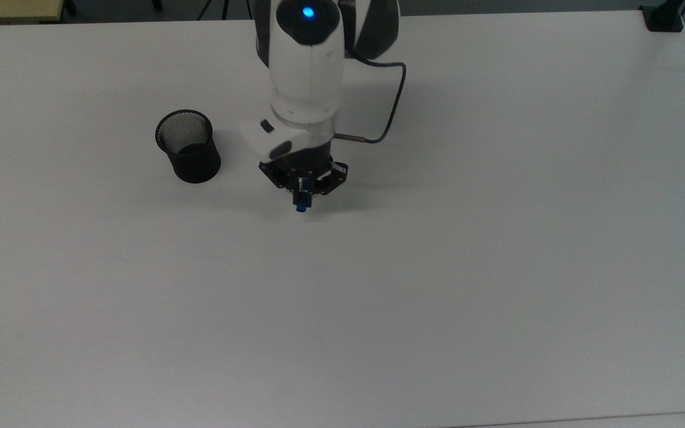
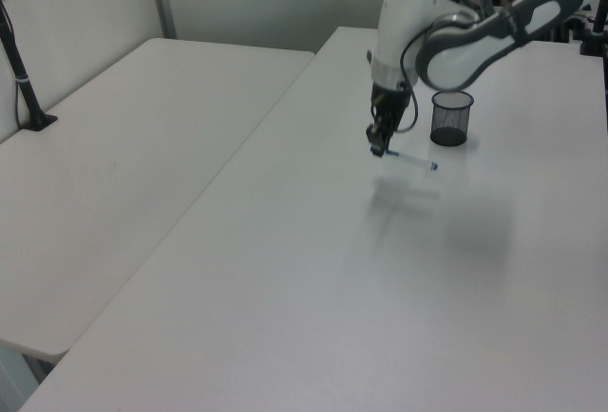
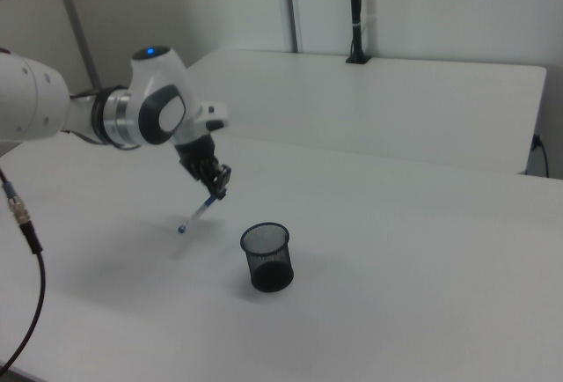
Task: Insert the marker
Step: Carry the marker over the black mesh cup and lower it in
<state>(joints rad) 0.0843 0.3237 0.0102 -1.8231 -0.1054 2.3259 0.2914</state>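
My gripper (image 1: 302,193) is shut on one end of the marker (image 1: 301,205), a slim white barrel with blue ends. The marker (image 2: 408,159) hangs tilted above the white table (image 1: 437,267), its free end sloping down away from the gripper (image 2: 378,146), with a shadow under it. In the right view the marker (image 3: 198,215) slants down to the right view's left from the gripper (image 3: 215,190). The black mesh cup (image 1: 188,145) stands upright and open on the top view's left of the gripper, a short gap away; the same cup (image 3: 266,257) sits below the gripper in the right view.
A dark cable (image 1: 387,113) loops off the arm's wrist. A second white table (image 2: 123,165) adjoins on the left view's left, with a black clamp post (image 2: 24,80) on it. Another black clamp (image 1: 663,18) sits at the table's far corner.
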